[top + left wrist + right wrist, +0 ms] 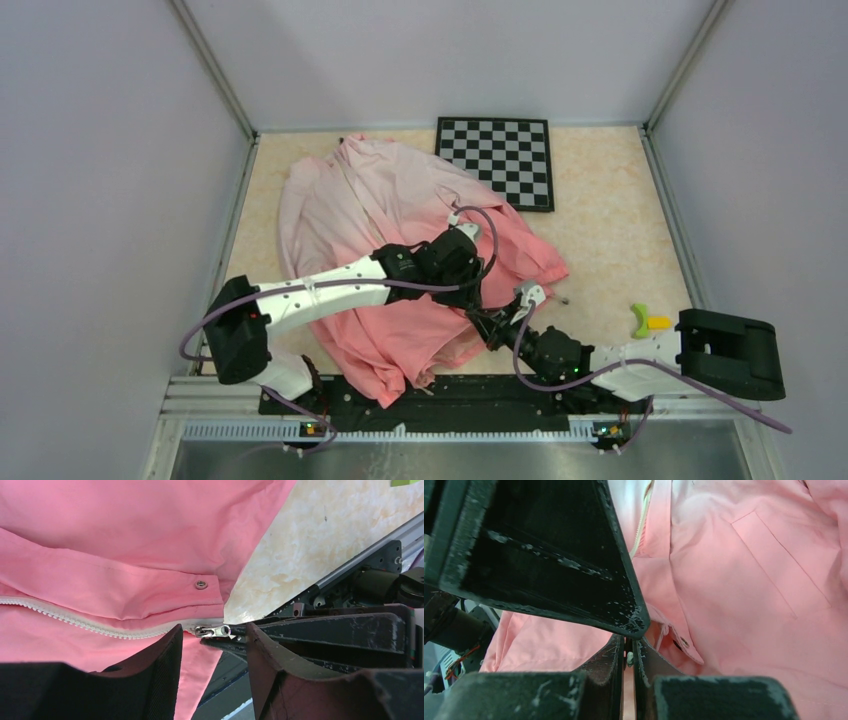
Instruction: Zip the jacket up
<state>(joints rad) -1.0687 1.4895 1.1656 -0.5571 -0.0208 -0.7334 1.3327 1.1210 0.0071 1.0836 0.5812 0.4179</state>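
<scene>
The jacket (380,200) lies spread on the table, pale pink at the far end and coral towards the near hem. In the left wrist view its white zipper (75,622) runs to a metal zipper pull (212,630) at the hem corner, below a snap button (201,584). My right gripper (487,322) is shut on the zipper's bottom end, which shows as a small pale bit between the fingertips (627,658). My left gripper (214,647) stands open, one finger on each side of the pull and the right gripper's tips, over the hem (472,295). One of its fingers (549,555) fills the right wrist view's upper left.
A checkerboard (500,160) lies at the back, partly under the jacket's edge. A small yellow-green object (645,320) sits at the right near the right arm's base. The mounting rail (450,400) runs along the near edge. Walls enclose the table on three sides.
</scene>
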